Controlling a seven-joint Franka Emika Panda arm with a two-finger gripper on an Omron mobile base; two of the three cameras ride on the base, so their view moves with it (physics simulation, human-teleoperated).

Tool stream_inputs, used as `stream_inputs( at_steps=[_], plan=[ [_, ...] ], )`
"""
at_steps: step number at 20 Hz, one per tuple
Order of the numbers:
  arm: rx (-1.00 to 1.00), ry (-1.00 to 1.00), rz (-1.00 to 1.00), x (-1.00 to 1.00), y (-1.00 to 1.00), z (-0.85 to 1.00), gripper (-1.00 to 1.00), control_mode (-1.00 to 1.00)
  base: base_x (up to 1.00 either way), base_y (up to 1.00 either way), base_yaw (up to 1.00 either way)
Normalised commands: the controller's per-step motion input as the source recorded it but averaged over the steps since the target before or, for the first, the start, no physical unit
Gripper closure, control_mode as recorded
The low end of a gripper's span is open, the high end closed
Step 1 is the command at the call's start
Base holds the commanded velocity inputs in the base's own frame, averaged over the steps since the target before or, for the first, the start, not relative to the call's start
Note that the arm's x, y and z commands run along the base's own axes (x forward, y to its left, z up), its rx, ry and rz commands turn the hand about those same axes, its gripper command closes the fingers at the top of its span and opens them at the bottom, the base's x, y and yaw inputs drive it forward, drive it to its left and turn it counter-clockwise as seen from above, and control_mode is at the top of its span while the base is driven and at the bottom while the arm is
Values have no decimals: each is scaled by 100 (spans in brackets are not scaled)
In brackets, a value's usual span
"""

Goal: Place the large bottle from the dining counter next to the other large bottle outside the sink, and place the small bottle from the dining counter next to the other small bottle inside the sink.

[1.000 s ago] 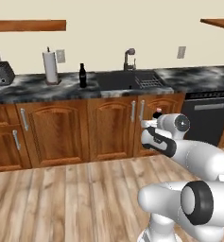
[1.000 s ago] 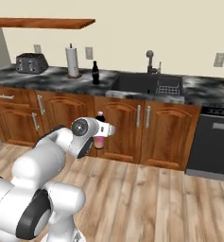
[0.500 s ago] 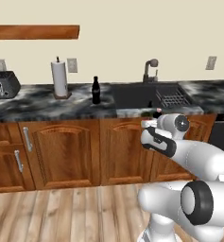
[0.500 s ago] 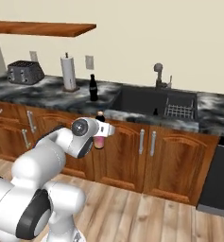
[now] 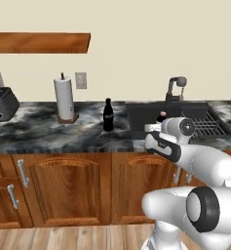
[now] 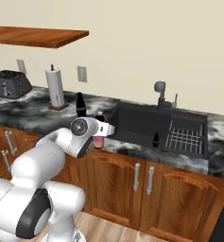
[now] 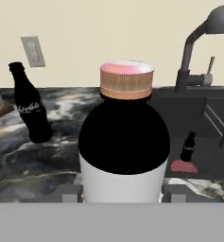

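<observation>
In the left base view, the gripper [image 5: 158, 128] was largely hidden behind the arm's own wrist, so its jaws could not be made out; just the dark top of the large bottle [image 5: 161, 117] was seen above it. The other large bottle [image 5: 107, 115] was stood on the marbled counter [image 5: 48, 129] well to the left of the gripper, a pale label on it too small to be read. The sink [image 5: 146, 119] was set just behind the gripper.

In the right base view, the large bottle [image 6: 99, 134] was seen clasped at the gripper [image 6: 103, 133], its pink lower part showing below the hand. The other large bottle [image 6: 80, 105] was partly covered by the wrist. A small dark bottle [image 6: 156, 140] was stood inside the sink [image 6: 132, 124], right of the gripper.

In the hand view, the large bottle [image 7: 124, 142] was held between the fingers [image 7: 68, 193], its base cut off. White script on the other large bottle [image 7: 30, 105] was blurred and unreadable
</observation>
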Motion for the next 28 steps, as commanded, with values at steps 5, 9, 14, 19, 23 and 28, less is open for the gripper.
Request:
stream_inputs(
  at_steps=[5, 9, 14, 19, 23, 28],
  plan=[
    [0, 0, 0, 0, 0, 0, 100, 100, 55, 33, 7],
    [0, 0, 0, 0, 0, 0, 100, 100, 0, 67, 6],
    [0, 0, 0, 0, 0, 0, 100, 100, -7, 59, 6],
    [0, 0, 0, 0, 0, 0, 100, 100, 0, 14, 3],
    [0, 0, 0, 0, 0, 0, 100, 100, -1, 0, 0],
    [0, 0, 0, 0, 0, 0, 100, 100, 0, -6, 0]
  ],
)
